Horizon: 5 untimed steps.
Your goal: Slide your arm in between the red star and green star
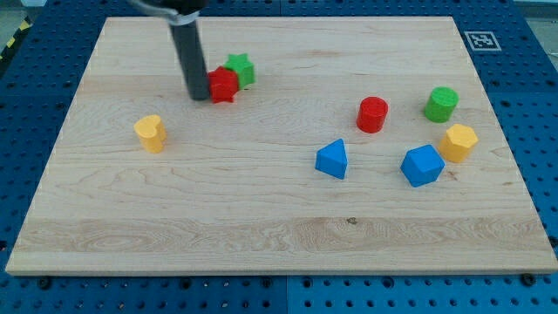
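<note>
The red star [224, 85] lies at the upper left of the wooden board [279, 235]. The green star [240, 69] touches it on its upper right side. My tip [199, 95] stands against the red star's left edge, on the side away from the green star. The dark rod rises from there toward the view's top. No gap shows between the two stars.
A yellow block [151, 133] lies at the left. A red cylinder [372, 114], a green cylinder [442, 104], a yellow hexagon block [458, 142], a blue triangle block [332, 160] and a blue block [423, 166] lie at the right.
</note>
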{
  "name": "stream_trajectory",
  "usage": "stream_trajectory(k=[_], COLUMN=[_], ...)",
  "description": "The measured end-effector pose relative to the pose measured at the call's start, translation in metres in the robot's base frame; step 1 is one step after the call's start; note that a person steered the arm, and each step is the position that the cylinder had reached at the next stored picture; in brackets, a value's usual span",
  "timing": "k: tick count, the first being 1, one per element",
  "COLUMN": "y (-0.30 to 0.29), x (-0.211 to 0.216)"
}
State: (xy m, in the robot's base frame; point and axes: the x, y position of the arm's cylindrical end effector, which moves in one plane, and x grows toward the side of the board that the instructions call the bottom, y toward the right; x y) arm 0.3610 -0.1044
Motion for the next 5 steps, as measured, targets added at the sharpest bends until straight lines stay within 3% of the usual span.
stream_trajectory(k=[3,5], y=[0.0,0.103], x=[-0.086,-0.074])
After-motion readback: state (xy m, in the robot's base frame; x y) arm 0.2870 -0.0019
